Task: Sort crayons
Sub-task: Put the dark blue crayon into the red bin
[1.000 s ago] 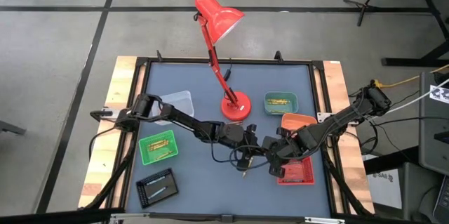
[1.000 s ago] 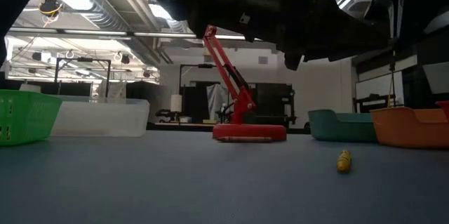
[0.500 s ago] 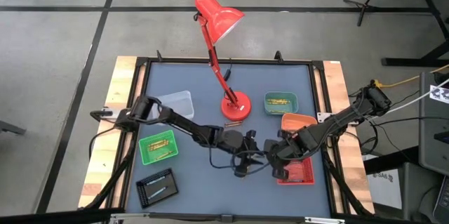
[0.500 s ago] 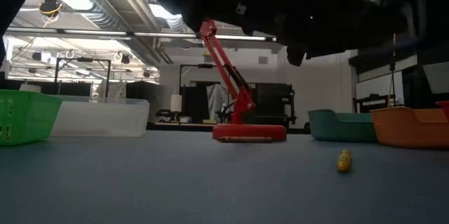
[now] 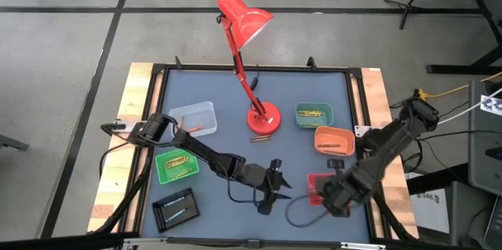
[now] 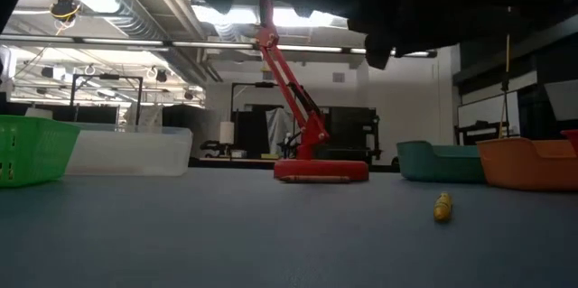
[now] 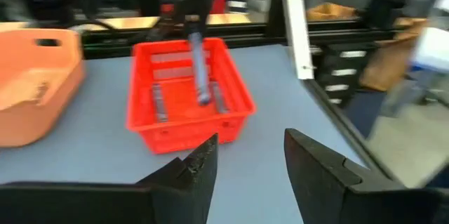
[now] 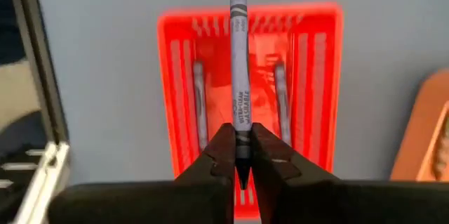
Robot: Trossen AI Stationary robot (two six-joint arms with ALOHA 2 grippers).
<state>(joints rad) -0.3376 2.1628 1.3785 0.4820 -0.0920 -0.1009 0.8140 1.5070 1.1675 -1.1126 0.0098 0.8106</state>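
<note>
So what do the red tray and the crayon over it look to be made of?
The red tray looks like moulded plastic, glossy: its walls and floor are slotted, with a slight sheen. The crayon held in the right gripper looks like wax in a matte paper wrapper, grey, with printed lettering along it; the core itself barely shows.

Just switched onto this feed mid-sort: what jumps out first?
The right tool is shut on a grey crayon, held right above the red tray at the table's front right. The tall red desk lamp stands at the back centre, and the left tool hangs open mid-table.
</note>
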